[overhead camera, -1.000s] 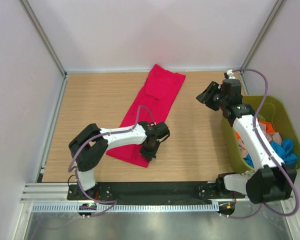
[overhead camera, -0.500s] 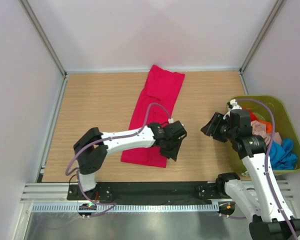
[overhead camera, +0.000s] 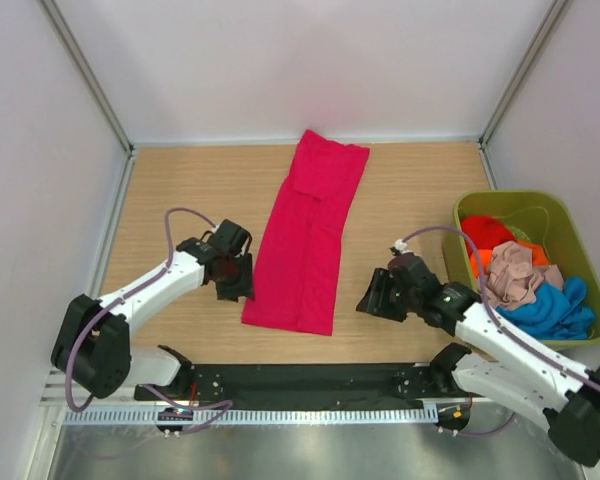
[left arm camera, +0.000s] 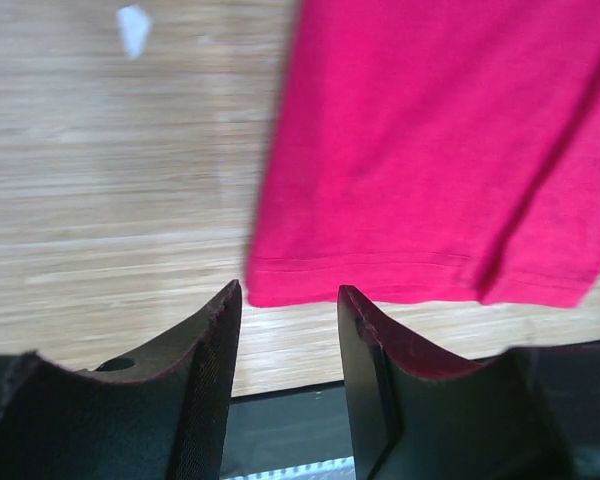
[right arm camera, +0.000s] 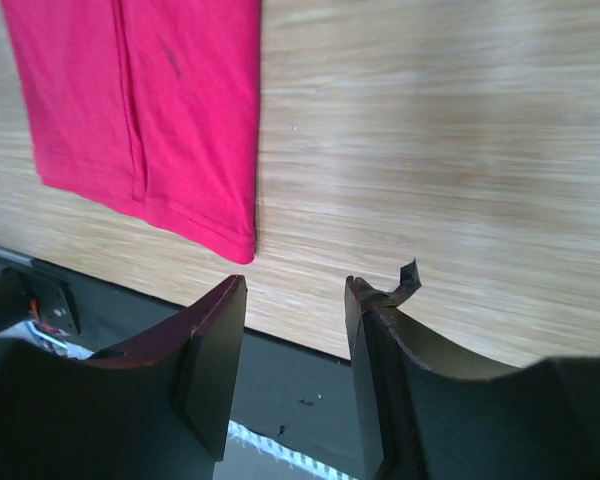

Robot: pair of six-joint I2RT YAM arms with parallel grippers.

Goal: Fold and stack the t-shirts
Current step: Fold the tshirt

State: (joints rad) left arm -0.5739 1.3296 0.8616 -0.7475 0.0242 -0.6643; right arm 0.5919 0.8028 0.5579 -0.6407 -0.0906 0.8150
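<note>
On the desk (overhead camera: 410, 200), the crimson t-shirt (overhead camera: 305, 250) lies folded in a long strip; the left gripper (overhead camera: 237, 277), released, is beside its near-left edge; the right gripper (overhead camera: 375, 298), released, is off its near-right corner.

Bright, even, diffuse light fills every view, and shadows on the worktop (overhead camera: 180, 190) are faint and soft-edged. The left wrist view is motion-blurred, smearing the hem of the crimson t-shirt (left arm camera: 430, 150). The right wrist view is sharper.
</note>
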